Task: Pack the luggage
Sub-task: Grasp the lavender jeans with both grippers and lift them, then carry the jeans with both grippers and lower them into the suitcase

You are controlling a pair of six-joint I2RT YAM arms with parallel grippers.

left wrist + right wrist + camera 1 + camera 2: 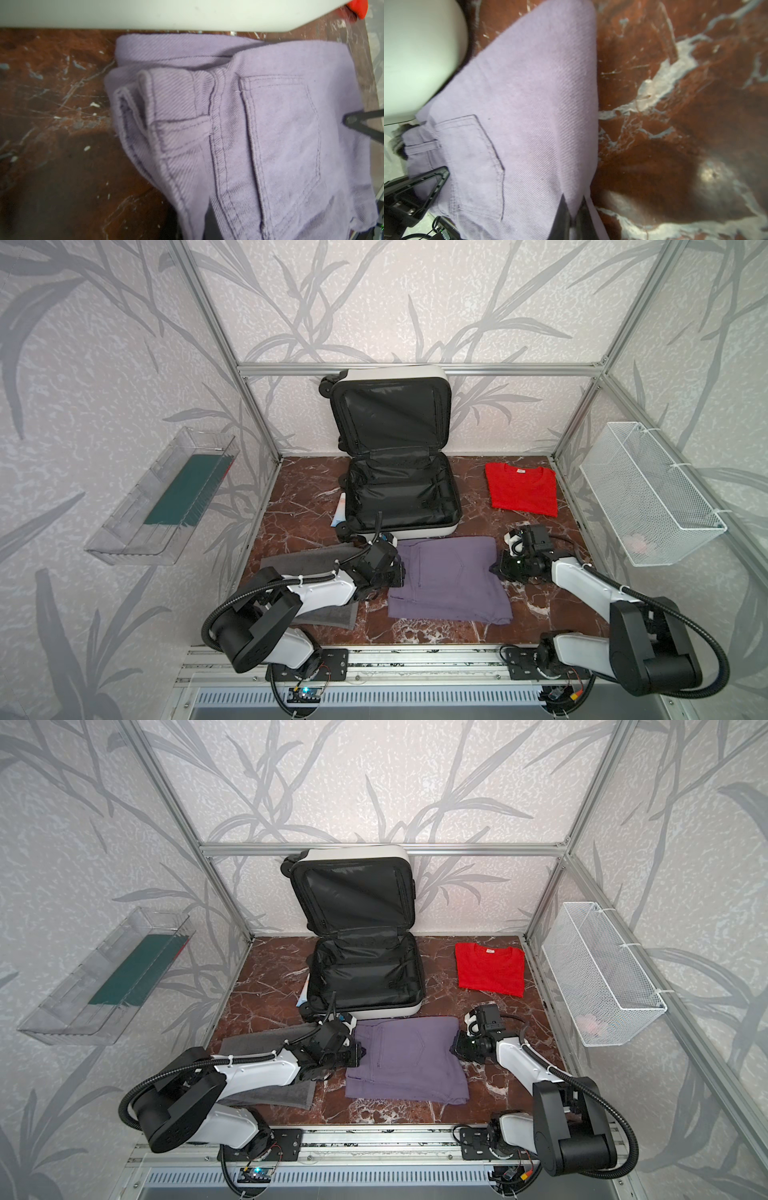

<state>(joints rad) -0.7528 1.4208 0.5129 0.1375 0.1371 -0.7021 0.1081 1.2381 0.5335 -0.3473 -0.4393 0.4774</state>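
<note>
Both clamped on folded lilac twill trousers, left end effector, right end effector

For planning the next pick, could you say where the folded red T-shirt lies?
In both top views, the folded red T-shirt lies far right on the marble table, beside the open white suitcase.

- luggage: one, lying open
- folded cloth pieces on the worktop: three, namely one red T-shirt, one purple trousers, one grey towel
- wall containers: two, namely one clear bin, one wire basket
- flat green item in the bin: one
- pale pinkish thing in the basket: one, too blurred to name
- robot arms: two, namely left arm, right arm
</note>
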